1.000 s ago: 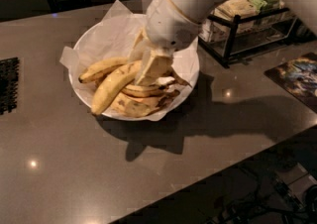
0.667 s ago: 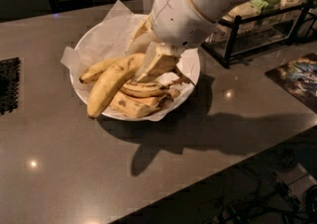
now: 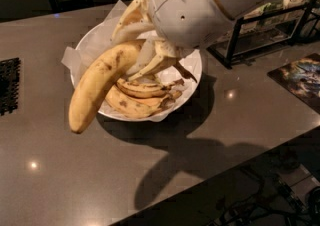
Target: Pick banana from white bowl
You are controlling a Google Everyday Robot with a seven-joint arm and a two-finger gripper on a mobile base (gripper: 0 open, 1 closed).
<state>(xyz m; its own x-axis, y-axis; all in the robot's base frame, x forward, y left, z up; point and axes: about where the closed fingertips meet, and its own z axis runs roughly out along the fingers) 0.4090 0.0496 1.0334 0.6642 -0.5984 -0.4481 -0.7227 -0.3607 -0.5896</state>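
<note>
While jaws grip banana (image 3: 97, 87) above white bowl (image 3: 194, 67) | raised (tip overhanging rim)

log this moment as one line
gripper: over white bowl, shut on banana | banana: tip past rim | in bowl: spotted bananas

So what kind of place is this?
Probably a kitchen or snack area: a grey counter, a white bowl of bananas, a black rack. The jaws, over the bowl, grip the big banana.
</note>
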